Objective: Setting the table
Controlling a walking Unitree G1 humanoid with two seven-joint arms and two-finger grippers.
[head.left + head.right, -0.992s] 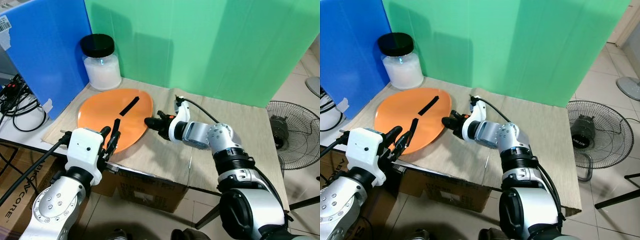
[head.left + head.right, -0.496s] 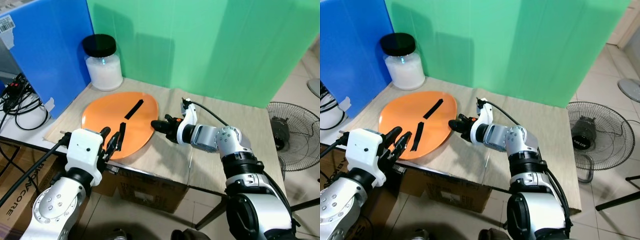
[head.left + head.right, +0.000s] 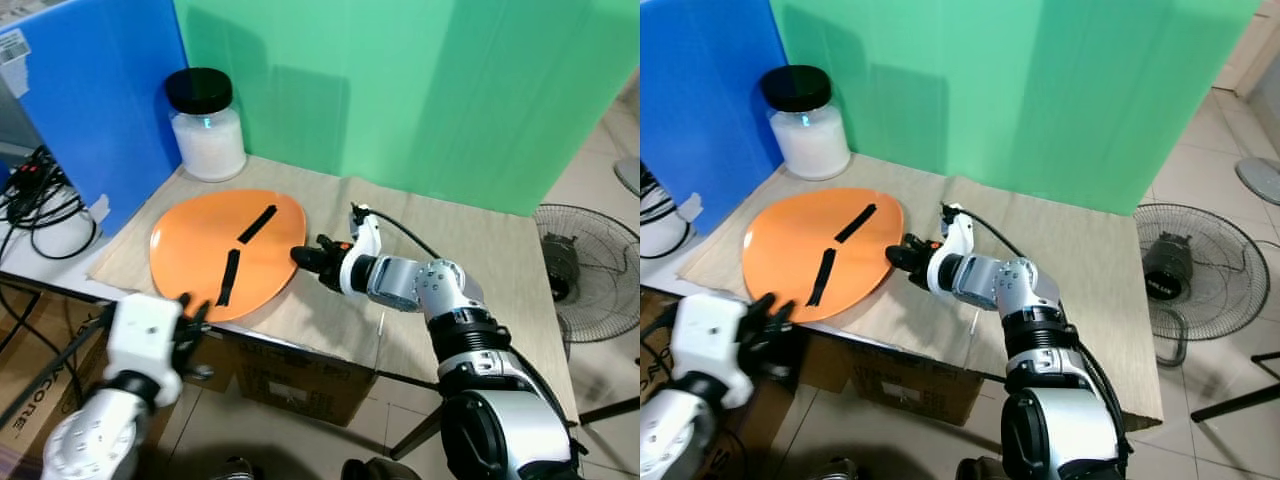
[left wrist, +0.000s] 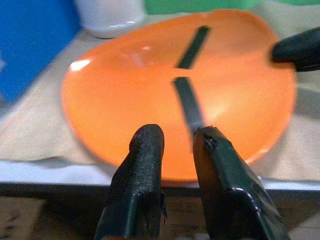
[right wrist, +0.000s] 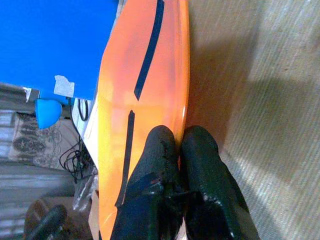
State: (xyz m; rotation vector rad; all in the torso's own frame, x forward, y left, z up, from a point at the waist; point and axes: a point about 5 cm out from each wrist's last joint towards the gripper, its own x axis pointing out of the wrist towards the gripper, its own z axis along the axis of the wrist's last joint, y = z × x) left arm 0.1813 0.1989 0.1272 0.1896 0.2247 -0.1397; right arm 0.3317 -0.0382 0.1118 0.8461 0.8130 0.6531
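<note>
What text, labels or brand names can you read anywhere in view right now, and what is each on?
"ORE", the end of a cut-off word: cardboard box under the table's left edge.
Barcode sticker on the blue panel: too small to read.
Badge on the fan's hub: too blurred to read.
No text on the orange plate or jar.

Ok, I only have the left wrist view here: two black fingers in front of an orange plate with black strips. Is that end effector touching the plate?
Observer: No. The left end effector sits off the table edge, below the orange plate.
Operator: And the black tip at the plate's far side?
Observer: That's the right end effector, against the plate's rim.
Operator: Open or closed?
Observer: Its fingers are pressed together.
</note>
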